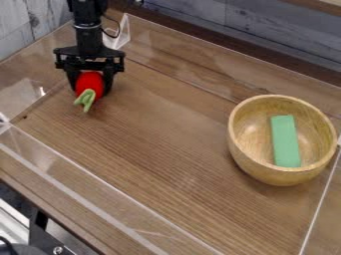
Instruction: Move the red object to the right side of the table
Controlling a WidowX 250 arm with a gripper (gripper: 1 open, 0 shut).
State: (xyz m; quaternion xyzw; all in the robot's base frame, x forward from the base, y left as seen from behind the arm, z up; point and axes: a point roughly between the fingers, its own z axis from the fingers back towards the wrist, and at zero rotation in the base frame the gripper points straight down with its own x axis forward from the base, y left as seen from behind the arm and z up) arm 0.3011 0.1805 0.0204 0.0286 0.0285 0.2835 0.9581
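The red object (90, 84), a small red toy fruit with a green leafy end, lies on the table (160, 139) at its far left. My gripper (90, 80) points straight down over it. Its black fingers (70, 72) sit low on either side of the fruit and hug its flanks, so the jaws look shut on it. The fruit still rests on the wood, and its green tip pokes out towards the front. The right side of the table holds a bowl.
A round light-wood bowl (242, 127) stands on the right, with a green rectangular block (284, 140) lying in it. Low clear acrylic walls (80, 164) border the tabletop at the front, left and back.
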